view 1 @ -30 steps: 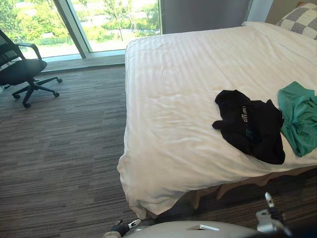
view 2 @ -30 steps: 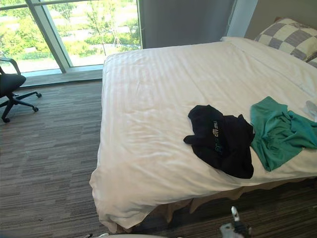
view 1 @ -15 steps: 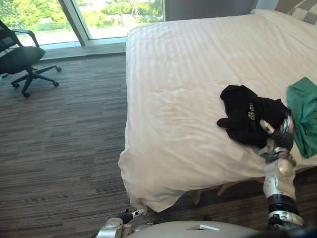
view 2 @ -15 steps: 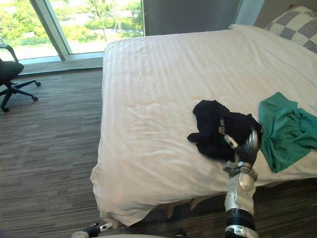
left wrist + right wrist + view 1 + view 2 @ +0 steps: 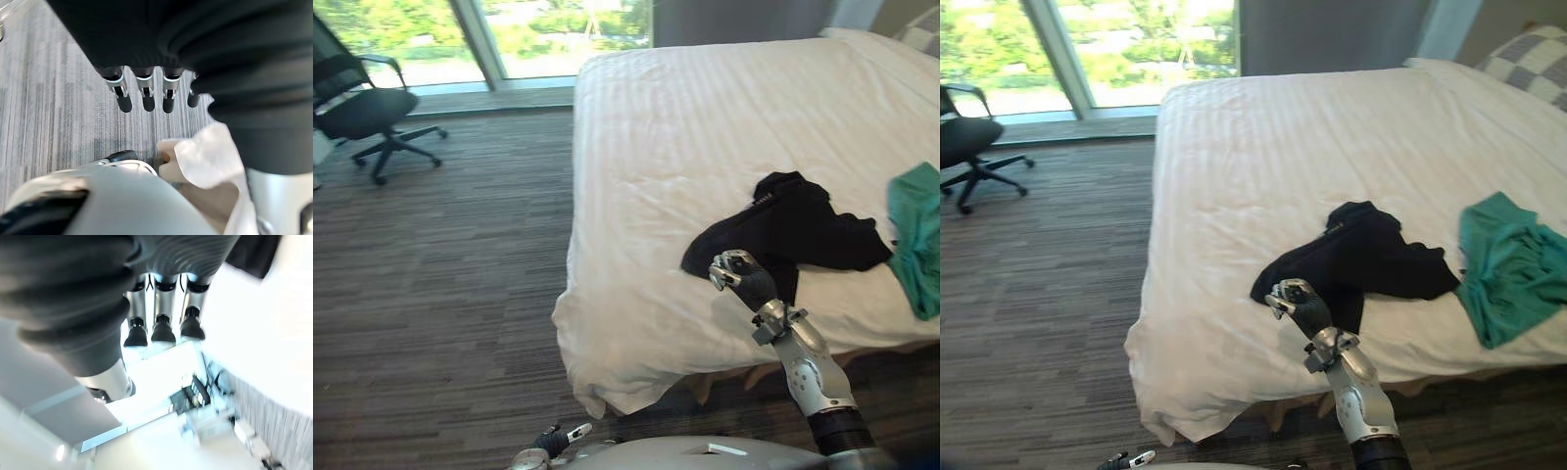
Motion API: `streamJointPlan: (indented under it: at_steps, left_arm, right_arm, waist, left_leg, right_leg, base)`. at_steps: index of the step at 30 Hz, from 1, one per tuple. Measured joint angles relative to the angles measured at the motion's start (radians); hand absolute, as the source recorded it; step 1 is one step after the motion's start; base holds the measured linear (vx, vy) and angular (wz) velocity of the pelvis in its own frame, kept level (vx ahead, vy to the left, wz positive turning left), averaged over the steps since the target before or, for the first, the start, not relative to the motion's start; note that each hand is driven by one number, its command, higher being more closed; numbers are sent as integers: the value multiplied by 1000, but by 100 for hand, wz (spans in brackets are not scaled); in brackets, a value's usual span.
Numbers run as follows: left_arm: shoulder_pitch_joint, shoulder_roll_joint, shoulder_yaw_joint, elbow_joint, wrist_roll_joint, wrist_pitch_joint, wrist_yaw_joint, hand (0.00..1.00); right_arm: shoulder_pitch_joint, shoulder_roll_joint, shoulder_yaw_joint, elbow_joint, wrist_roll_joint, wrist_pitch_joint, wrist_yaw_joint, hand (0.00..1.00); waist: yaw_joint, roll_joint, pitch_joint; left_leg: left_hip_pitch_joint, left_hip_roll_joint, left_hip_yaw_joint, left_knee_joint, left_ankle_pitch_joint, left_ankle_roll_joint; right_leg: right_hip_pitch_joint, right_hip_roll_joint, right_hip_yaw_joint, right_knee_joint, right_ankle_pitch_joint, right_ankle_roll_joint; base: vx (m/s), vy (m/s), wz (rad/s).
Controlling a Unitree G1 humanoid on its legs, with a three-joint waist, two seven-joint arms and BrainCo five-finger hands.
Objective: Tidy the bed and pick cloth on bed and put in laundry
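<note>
Black cloth [image 5: 793,230] lies near the bed's [image 5: 646,147] front edge, green cloth [image 5: 915,235] just beside it. Your right hand [image 5: 741,277] hovers nearly closed at the black cloth's corner; left hand [image 5: 146,93] hangs released over open floor [image 5: 440,274].

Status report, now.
Left hand open, low over the floor. Right hand nearly closed, empty, at near edge of black cloth. Green cloth beside it on bed. Nothing in the way.
</note>
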Motion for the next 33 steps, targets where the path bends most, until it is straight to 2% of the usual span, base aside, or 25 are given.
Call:
streamJointPlan:
  at_steps: [1,2,3,4,6,8,10,13,15,17,19,21,25,30,33]
  left_arm:
    - [12,1,2,1,-3,0,3,0]
    - [15,0,1,2,-4,0,9,0]
    - [16,1,1,2,-17,-2,15,0]
    - [17,2,1,6,-27,-4,17,0]
    - [15,4,1,15,-31,-10,19,0]
    - [11,5,2,25,-34,-31,19,0]
    - [10,7,2,43,-64,-53,19,0]
    - [-9,11,3,66,-79,-80,19,0]
    - [-32,16,2,70,-90,-99,19,0]
    - [-73,23,0,71,-117,-113,19,0]
    - [-141,35,-8,70,-146,-133,19,0]
    - [-181,38,-14,69,-165,-149,20,0]
    - [-248,41,-47,67,-226,-187,36,0]
    - [-325,36,-83,71,-281,-222,64,0]
    - [-375,6,-94,71,-316,-234,64,0]
  right_arm:
    - [-33,0,28,2,62,138,22,100]
    - [-40,-8,81,31,10,86,14,100]
    - [-35,-9,145,62,-51,-12,-4,100]
    - [-37,2,170,64,-100,-19,-28,100]
    - [-39,22,197,64,-137,-24,-57,100]
    - [-53,20,218,69,-141,-24,-81,100]
    - [-91,18,263,77,-140,-24,-105,100]
    - [-160,22,327,88,-129,-20,-139,100]
    - [-228,32,373,87,-119,-13,-159,100]
    - [-295,55,392,87,-118,-2,-172,100]
    - [-390,78,417,87,-118,3,-180,100]
    - [-448,101,435,88,-118,3,-182,100]
    - [-542,123,482,116,-119,3,-175,100]
    - [-577,129,519,137,-119,12,-171,100]
    - [-607,130,526,163,-119,22,-175,100]
  waist:
    - [-1,-4,1]
    - [0,-8,3]
    - [2,-12,9]
    - [4,-13,11]
    - [7,-16,14]
    - [24,-18,19]
    - [23,-18,29]
    - [29,-17,59]
    - [44,-18,86]
    - [49,-26,136]
    - [58,-36,218]
    - [70,-36,268]
    - [75,-23,353]
    - [79,-5,367]
    - [78,20,381]
  left_leg:
    - [0,0,-2,0,2,0]
    - [0,1,-5,0,4,0]
    - [-1,0,-12,-1,6,0]
    - [-2,0,-18,-3,10,1]
    - [-6,-1,-32,-13,19,2]
    - [-7,-2,-35,-13,20,3]
    - [-12,-4,-45,-13,24,4]
    - [-27,-3,-62,-12,32,4]
    - [-75,0,-68,1,39,5]
    - [-133,5,-86,41,38,7]
    - [-213,16,-109,110,26,9]
    - [-272,26,-110,161,13,10]
    - [-370,29,-111,210,10,14]
    - [-492,30,-110,251,12,20]
    - [-548,29,-111,273,14,23]
  right_leg:
    - [1,0,-1,0,0,0]
    - [2,0,-4,0,0,0]
    - [6,0,-10,0,-1,-1]
    - [7,0,-16,0,-1,-2]
    - [6,-1,-28,0,-1,-2]
    - [6,-1,-29,0,-1,-2]
    - [6,-2,-38,0,-1,-2]
    - [0,-3,-54,1,-1,-2]
    - [-41,-4,-57,11,1,-5]
    - [-73,-7,-72,30,3,-8]
    - [-124,-9,-83,66,0,-18]
    - [-176,-12,-80,98,-4,-25]
    - [-270,-23,-77,143,-5,-28]
    - [-392,-33,-71,181,-3,-32]
    - [-453,-43,-65,214,-5,-36]
  base:
    - [-46,-31,3]
    - [-56,-35,9]
    - [-60,-33,14]
    - [-50,-28,21]
    - [-40,-21,18]
    - [-32,-14,6]
    - [-37,-20,13]
    - [-42,-24,17]
    - [-50,-21,14]
    - [-38,-24,28]
    - [-92,-31,29]
    - [-93,-1,7]
    - [-74,17,3]
    - [-21,20,3]
    - [-13,4,0]
